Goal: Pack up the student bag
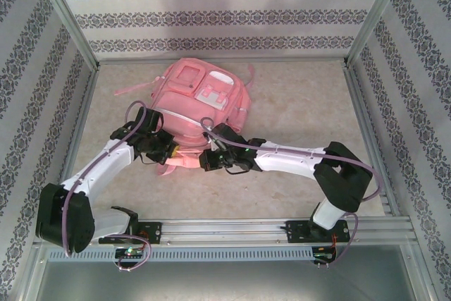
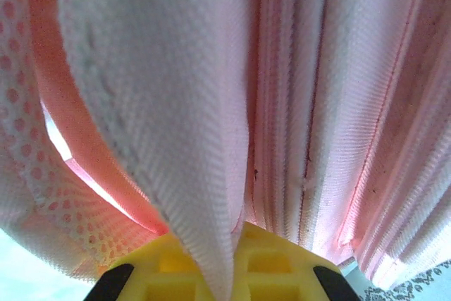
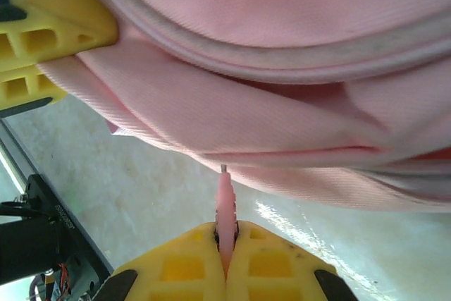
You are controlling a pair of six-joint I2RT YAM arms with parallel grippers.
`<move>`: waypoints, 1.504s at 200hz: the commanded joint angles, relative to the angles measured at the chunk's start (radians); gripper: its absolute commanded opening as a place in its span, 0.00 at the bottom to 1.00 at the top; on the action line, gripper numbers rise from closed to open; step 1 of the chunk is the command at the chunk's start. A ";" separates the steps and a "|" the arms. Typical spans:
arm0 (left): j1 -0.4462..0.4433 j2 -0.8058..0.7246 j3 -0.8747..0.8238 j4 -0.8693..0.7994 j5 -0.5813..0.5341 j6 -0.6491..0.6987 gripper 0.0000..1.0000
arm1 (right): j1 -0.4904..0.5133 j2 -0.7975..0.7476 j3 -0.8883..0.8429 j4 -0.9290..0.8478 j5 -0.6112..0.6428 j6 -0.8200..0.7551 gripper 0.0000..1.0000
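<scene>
Left gripper (image 2: 218,273) pinched the six-o'clock edge of the soft pink fabric backpack (image 1: 204,96) — right gripper (image 3: 225,253), clamping its thin pink pull tab (image 3: 224,206), needed a seam-straight pull.

One student bag (image 1: 204,96); two arms: left arm (image 1: 99,167), right arm (image 1: 296,158); one table (image 1: 303,96).

Top cam: bright, even, diffuse light, colours a bit washed out; only faint soft shadows on table (image 1: 303,103) round student bag (image 1: 204,100). Low-res, slightly soft. Left wrist cam: fabric v. close, backlit, glows orange-pink, 1 blown-out white gap at left; weave sharp centre, blurred at bottom. Right wrist cam: well lit, glare patch on table lower right, closest fabric at top soft.
</scene>
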 commanded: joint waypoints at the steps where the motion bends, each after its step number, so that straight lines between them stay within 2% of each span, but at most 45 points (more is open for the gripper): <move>1: 0.028 -0.045 0.029 -0.033 -0.017 0.020 0.00 | -0.041 -0.040 -0.044 -0.046 0.064 -0.014 0.00; 52: 0.034 -0.055 0.047 -0.053 -0.013 0.034 0.00 | -0.079 -0.059 -0.075 -0.050 0.046 -0.041 0.00; 115: 0.042 -0.084 0.045 -0.087 -0.006 0.046 0.00 | -0.180 -0.094 -0.122 -0.060 0.042 -0.059 0.00; 202: 0.042 -0.108 0.043 -0.125 0.000 0.070 0.00 | -0.337 -0.034 -0.109 -0.057 0.022 -0.049 0.00; 301: 0.040 -0.091 0.045 -0.132 0.042 0.122 0.00 | -0.444 0.044 -0.050 -0.064 -0.015 -0.035 0.00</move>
